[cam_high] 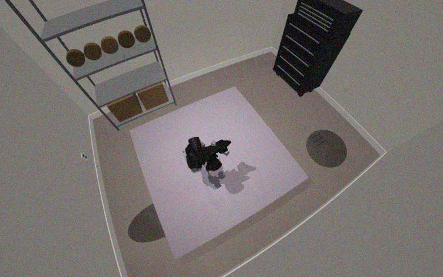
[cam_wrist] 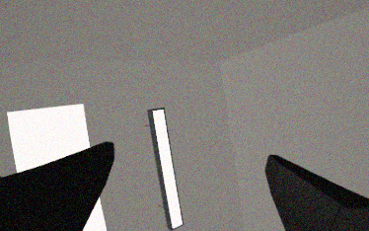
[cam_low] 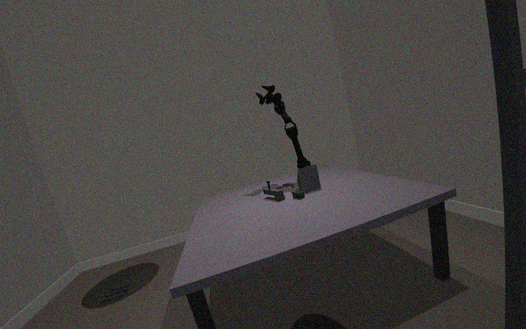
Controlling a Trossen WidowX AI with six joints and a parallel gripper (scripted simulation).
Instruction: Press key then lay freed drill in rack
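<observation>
Gripper [cam_high: 229, 142] [cam_low: 259, 90] [cam_wrist: 190, 157]: spread, nothing between the fingers, high above the table [cam_high: 188, 220] [cam_low: 248, 241].
Drill: perhaps the small upright pin [cam_low: 268, 185], left of the pale stand [cam_low: 309, 179]; too dim to be sure.
Handling: likely stiff, slippery; grip its shank squarely.

The small parts [cam_low: 273, 193] by the arm's base (dim, grainy) are too small to identify.
</observation>
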